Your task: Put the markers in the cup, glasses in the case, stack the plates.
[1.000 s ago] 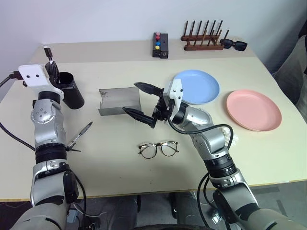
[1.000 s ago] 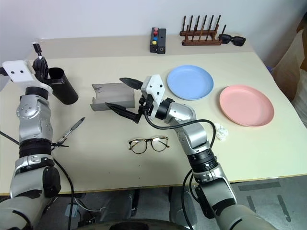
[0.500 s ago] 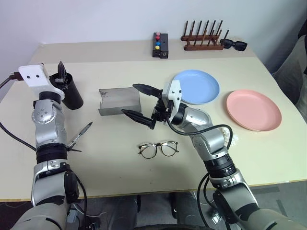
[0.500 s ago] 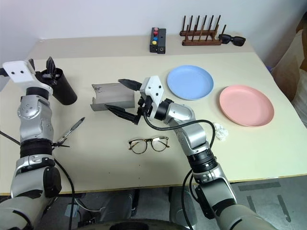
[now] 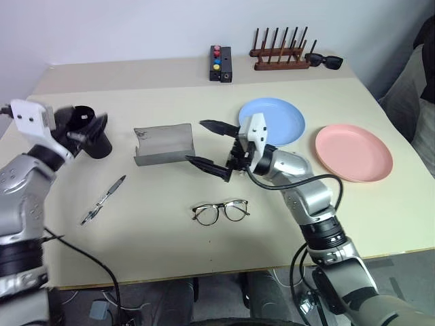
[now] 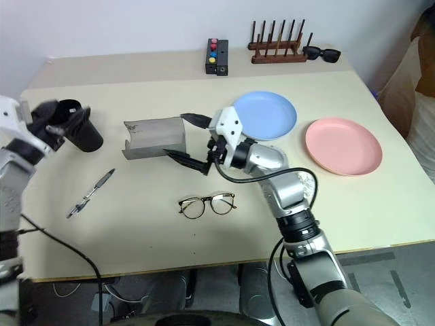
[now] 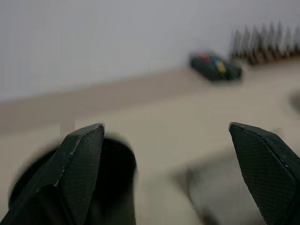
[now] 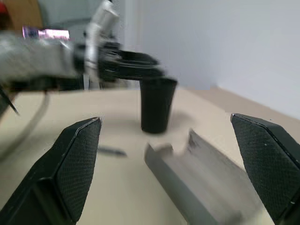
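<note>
While the cup point(image 5: 87, 132) stands upright near the table's point(image 5: 204, 258) left edge, the left gripper point(image 5: 87, 130) sits level directly in front of it, fingers spread wide apart and clamped on nothing. The left wrist view shows both fingertips point(image 7: 79, 159) far apart with the cup's rim just behind one of them.

Taking the case point(image 5: 163, 143) as the landmark: it lies open on the table, hollow side up, and the cup is to its left, apart from it. The right gripper point(image 5: 212, 151) hovers just right of the case, pointing toward it, with its fingers point(image 5: 217, 126) wide apart and empty. One finger reaches over the case's right end; whether it touches cannot be told.

One marker point(image 5: 102, 199) lies flat on the table in front of the case and to its left, angled, well apart from the cup. The glasses point(image 5: 220, 211) lie in front of the case and slightly to its right, lenses facing the near edge, touching nothing else.

The light blue plate point(image 5: 272, 122) lies to the right of the case, beyond the right gripper. The pink plate point(image 5: 353, 153) lies farther right again, beside the blue one and not stacked on it.

Behind the case, along the table's far edge, are a small black box with coloured buttons point(image 5: 218, 62), a wooden peg rack point(image 5: 281, 56) and black sunglasses point(image 5: 323, 61).
</note>
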